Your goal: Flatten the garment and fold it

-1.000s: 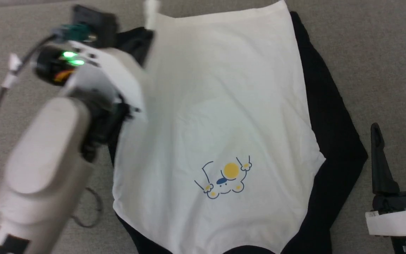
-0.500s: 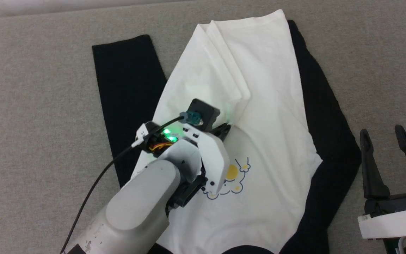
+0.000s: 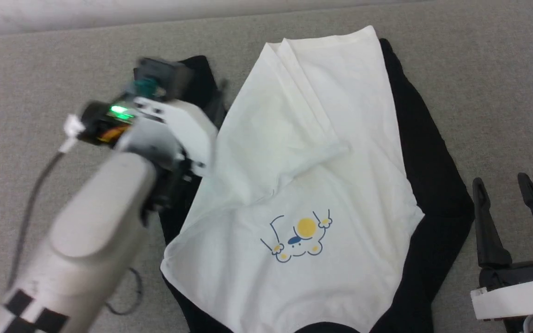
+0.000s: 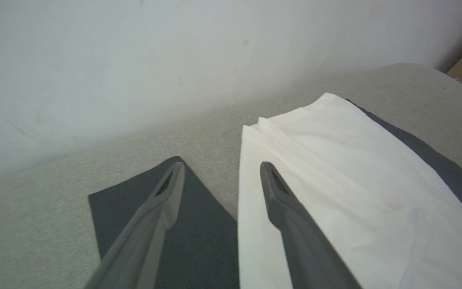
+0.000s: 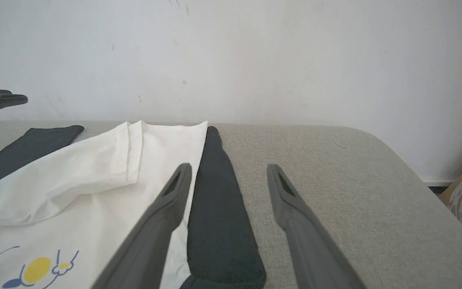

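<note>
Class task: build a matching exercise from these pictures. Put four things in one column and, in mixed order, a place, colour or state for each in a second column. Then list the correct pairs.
Column one
1. left gripper
2. right gripper
3. cartoon print
4. right-side sleeve

Column two
A. yellow and blue, on the white front of the garment
B. open, over the grey surface to the right of the garment
C. black, lying along the white body's right edge
D. open, fingers above the left-side sleeve and the white edge

Pairs: 1-D, 2-B, 3-A, 4-C
</note>
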Available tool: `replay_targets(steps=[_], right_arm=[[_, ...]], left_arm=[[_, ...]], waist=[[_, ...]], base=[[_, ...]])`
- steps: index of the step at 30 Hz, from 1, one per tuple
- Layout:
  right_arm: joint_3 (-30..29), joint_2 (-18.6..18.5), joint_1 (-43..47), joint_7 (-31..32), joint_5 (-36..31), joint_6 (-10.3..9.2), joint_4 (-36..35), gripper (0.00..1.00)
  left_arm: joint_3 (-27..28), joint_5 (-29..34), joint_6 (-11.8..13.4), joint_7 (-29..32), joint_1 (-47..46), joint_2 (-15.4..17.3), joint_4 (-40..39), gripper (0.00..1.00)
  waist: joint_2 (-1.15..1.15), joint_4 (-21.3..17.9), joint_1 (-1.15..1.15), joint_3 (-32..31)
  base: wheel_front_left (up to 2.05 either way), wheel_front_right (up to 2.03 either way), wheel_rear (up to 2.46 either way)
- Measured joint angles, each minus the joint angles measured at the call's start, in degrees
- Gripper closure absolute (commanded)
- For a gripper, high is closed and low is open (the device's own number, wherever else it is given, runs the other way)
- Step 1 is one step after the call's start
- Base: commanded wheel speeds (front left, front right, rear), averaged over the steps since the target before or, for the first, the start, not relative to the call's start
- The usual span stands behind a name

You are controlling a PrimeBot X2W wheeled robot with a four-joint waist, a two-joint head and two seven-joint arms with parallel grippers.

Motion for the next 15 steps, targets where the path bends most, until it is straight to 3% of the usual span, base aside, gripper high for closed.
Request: replay_targets(steps=[6,15], right_arm=[[0.7,0.0,0.1,0.8,-0.4,0.00,-0.7,0.00],[0.5,0.0,0.2,1.6,-1.0,0.00,-2.6,0.00]], left_arm=[[3.7,1.2,3.9,4.0,-1.2,7.7,1.8,0.00],[3.3,-1.4,4.9,13.6,0.0,9.0,4.1,0.00]], waist=[[0.00,-0.2,0.00,0.8],[0.00,-1.1,0.01,4.3]], base=[[0.00,0.00,0.00],[0.00,0.00,0.00]])
